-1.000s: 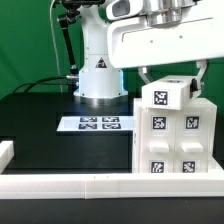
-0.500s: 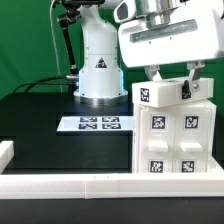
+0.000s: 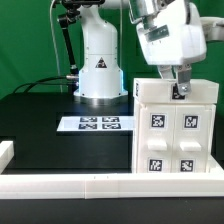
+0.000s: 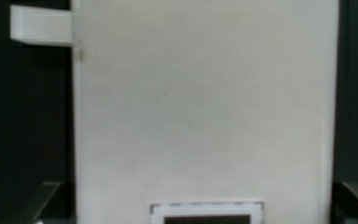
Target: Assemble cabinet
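The black desk [image 3: 40, 125] carries everything; the cabinet [image 3: 175, 130], a white box with tagged fronts, stands at the exterior view's right, touching the low white border rail [image 3: 100, 186]; the marker board [image 3: 96, 124] lies flat near the robot base. The pincer [image 3: 180, 88] is at the cabinet's top edge; it is clenched on the top piece. The wrist view shows mostly a plain white face. The cabinet looks like stiff, light, smooth plastic, probably slippery; a grip across a thin wall edge seems safest.

cabinet [image 3: 174, 128] stands at marker board's [image 3: 94, 124] exterior-view right.
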You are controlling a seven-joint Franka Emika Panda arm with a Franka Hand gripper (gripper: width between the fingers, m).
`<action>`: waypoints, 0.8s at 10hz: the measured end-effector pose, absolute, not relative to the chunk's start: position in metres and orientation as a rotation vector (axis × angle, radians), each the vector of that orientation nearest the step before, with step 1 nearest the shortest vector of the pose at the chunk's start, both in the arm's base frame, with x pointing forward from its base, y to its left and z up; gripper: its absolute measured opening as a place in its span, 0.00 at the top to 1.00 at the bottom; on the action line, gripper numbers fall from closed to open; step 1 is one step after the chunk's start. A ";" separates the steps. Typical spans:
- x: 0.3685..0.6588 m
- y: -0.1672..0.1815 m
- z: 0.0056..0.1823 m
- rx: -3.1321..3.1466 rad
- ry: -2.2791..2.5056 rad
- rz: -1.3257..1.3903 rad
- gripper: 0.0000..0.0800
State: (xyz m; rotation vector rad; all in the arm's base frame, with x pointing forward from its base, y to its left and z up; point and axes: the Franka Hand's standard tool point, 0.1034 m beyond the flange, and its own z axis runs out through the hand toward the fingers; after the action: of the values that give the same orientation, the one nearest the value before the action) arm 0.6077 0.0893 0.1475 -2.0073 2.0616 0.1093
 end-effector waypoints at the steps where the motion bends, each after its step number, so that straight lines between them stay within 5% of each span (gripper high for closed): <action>1: 0.608 0.090 0.147 -1.944 2.116 0.127 0.29; 7: 0.608 0.096 0.148 -1.595 2.386 0.196 0.29; 8: 0.608 0.096 0.148 -1.607 2.377 0.194 0.20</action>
State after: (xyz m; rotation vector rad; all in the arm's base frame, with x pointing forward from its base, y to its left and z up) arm 0.6084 0.0964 0.1482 -1.6069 2.3772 0.1940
